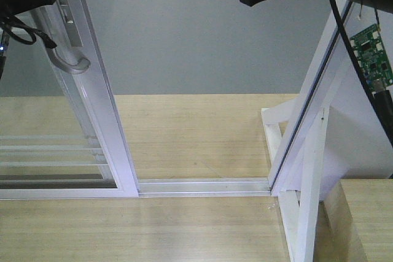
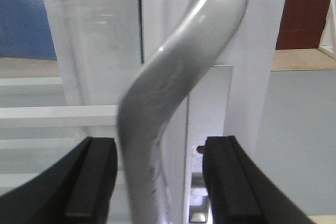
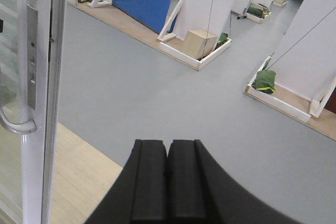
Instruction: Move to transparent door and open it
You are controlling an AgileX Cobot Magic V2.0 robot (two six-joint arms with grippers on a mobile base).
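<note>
- Here, the left gripper (image 2: 160, 182) is standing open, its two black fingers (image 2: 94, 177) flanking the curved grey handle (image 2: 178, 77). The left finger is lying just beside the handle, and the right one is sitting apart from it.
- The handle is sitting on the white stile of the transparent door (image 1: 104, 115), which is standing at the left of the front view, with thin white bars (image 1: 43, 150) crossing its glass low down.
- The right gripper (image 3: 168, 182) is hanging closed and empty, its pads pressed together, to the right of the door's edge and over the grey floor (image 3: 157, 87).
- A floor track (image 1: 202, 185) is running from the door's stile rightward to a white jamb (image 1: 307, 118), across the wooden platform (image 1: 196, 133).
- A green circuit board (image 1: 371, 53) is showing at the right.
</note>
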